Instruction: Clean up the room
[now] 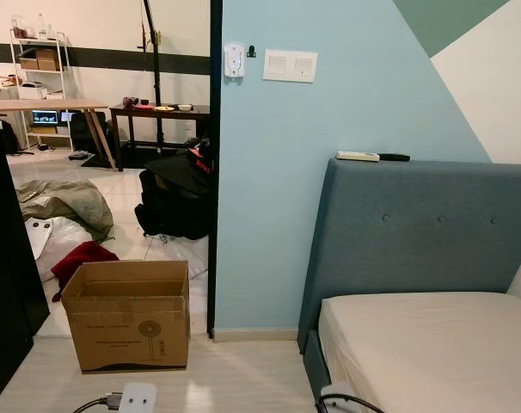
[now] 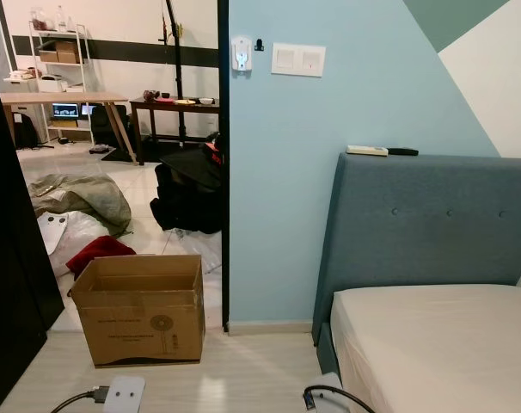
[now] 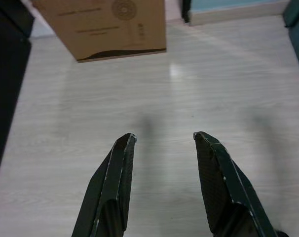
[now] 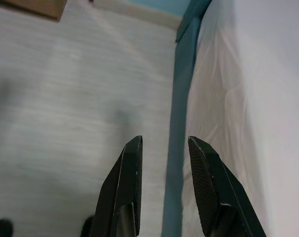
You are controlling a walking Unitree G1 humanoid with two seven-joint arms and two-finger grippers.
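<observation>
Cardboard box, open-topped with a fan printed on its front, stands on the pale wood-look floor at the doorway, just beside the dark door frame and the end of the light blue wall. Behind the box, on the tiled floor of the next room, lie a red cloth, white plastic sheeting, a grey-green heap of fabric and a black bag against the frame. Farther back stand a dark side desk carrying small items, a pale wooden desk and a white shelf rack with boxes.

On the blue wall are a white switch plate and a small white wall unit. To the right stands a bed: a blue-grey padded headboard with a white remote and a dark remote lying on its top edge, and a bare cream mattress below.

Left gripper hangs over bare floor, jaws apart and holding nothing, with the box ahead of it. Right gripper hangs over the edge of the bed where blue frame meets mattress, jaws likewise apart and empty.
</observation>
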